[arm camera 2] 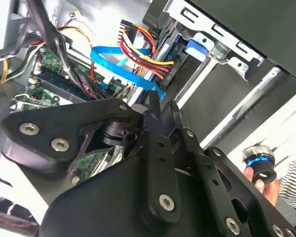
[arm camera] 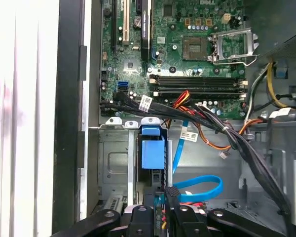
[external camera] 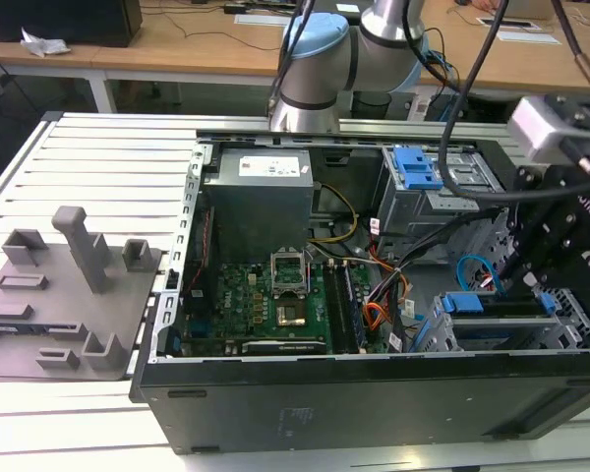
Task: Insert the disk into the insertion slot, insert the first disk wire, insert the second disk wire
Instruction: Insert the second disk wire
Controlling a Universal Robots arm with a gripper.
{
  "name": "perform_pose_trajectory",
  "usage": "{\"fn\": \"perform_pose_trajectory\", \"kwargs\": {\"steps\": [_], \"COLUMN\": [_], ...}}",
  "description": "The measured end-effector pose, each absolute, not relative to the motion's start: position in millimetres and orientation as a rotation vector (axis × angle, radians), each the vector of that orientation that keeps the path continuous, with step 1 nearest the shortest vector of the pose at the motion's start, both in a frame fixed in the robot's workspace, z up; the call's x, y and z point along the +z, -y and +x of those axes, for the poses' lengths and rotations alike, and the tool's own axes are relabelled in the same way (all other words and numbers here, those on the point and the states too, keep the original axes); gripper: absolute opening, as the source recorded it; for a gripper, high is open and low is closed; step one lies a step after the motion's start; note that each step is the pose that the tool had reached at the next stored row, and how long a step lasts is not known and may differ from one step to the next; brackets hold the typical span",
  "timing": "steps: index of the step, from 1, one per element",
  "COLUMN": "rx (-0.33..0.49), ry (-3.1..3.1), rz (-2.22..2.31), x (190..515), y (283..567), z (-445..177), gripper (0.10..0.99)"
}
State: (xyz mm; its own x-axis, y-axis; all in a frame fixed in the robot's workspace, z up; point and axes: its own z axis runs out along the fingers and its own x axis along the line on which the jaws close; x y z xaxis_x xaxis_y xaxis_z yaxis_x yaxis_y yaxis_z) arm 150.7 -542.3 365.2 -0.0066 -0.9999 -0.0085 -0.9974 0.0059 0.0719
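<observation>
Black gripper (arm camera: 160, 205) links crowd both wrist views — its jaws look pinched on the dark plug of the light-blue cable (arm camera: 200, 190), which loops just beside the blue-framed disk (arm camera: 152, 153), already seated in its silver slot (arm camera: 113, 168) inside the open computer case (external camera: 374, 393).

One disk (arm camera: 152, 153), one second disk wire (arm camera: 200, 188)

Light-blue second disk wire (arm camera: 200, 190), bright blue disk (arm camera: 152, 153) carrier (green motherboard (external camera: 265, 295))
</observation>
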Motion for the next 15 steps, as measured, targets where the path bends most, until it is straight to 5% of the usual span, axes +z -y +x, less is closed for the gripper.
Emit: {"fn": "perform_pose_trajectory", "kwargs": {"steps": [1, 2, 15], "rx": [-0.088, -0.088, -0.083], "ry": [2.196, 2.196, 2.197], "rz": [2.182, 2.182, 2.184], "x": [371.2, 378.3, 386.4], "y": [540.9, 539.9, 539.3], "z": [150.7, 150.7, 141.3], "gripper": [0.224, 0.106, 0.106]}}
